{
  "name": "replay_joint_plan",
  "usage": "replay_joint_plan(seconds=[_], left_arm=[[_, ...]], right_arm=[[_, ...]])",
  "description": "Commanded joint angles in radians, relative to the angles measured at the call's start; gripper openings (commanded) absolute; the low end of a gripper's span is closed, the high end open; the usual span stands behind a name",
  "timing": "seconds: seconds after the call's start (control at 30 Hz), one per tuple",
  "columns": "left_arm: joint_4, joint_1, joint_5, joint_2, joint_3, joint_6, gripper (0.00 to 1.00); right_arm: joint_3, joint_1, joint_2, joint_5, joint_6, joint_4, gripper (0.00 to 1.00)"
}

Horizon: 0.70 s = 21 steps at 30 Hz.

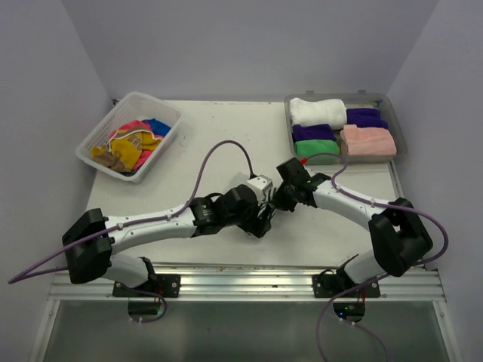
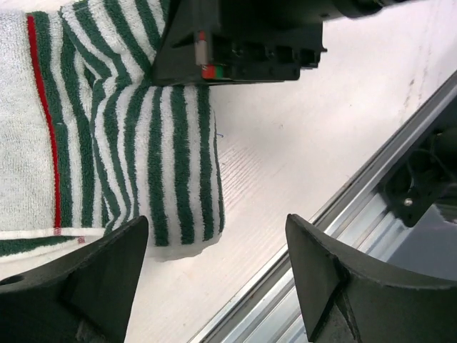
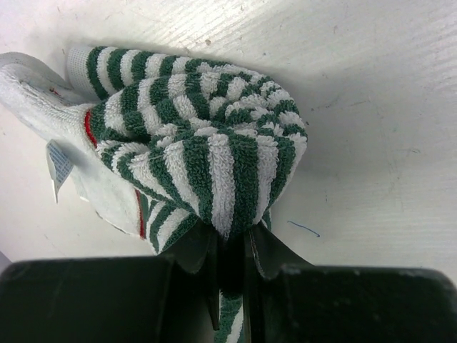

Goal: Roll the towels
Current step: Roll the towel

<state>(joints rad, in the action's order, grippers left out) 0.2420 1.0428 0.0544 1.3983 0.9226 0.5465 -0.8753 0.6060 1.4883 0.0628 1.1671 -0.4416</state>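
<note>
Two claws meet at the middle of the table (image 1: 226, 136) in the top view, the left claw (image 1: 260, 223) and the right claw (image 1: 281, 197) almost touching. What lies under them is only partly hidden. The tray (image 1: 398, 143) at the far right holds rolled towels (image 1: 368, 141), and the basket (image 1: 98, 130) at the far left holds loose towels (image 1: 132, 145).

In the left wrist view the left claw is spread wide and holds nothing. The striped towel (image 2: 143, 164) lies on the table just ahead of one finger (image 2: 93, 279), close to the near edge. Nothing here braces the cloth, so the bundle may slacken.

In the right wrist view the right claw is pressed together, pinching a thin fold at the towel's bunched end. The bundle looks lumpy rather than tightly wound. A pull on so small a bite could slip off or unwind it.
</note>
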Motion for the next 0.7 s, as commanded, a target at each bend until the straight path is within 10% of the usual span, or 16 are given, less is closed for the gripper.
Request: replay_joint_plan(seconds=[0.0,0.4,0.67], left_arm=[[0.031,0.077,0.225,0.033,0.045,-0.079,0.82],[0.008,0.200,0.400,0.200,0.107,-0.086,0.78],[0.025,0.195,0.438,0.295,0.140,-0.074,0.53]], right_arm=[[-0.027,0.001,0.003,0.029,-0.003,-0.074,0.00],[-0.021,0.000,-0.006,0.011,0.005,-0.059,0.00],[-0.010,0.001,-0.029,0.009,0.003,-0.060,0.00]])
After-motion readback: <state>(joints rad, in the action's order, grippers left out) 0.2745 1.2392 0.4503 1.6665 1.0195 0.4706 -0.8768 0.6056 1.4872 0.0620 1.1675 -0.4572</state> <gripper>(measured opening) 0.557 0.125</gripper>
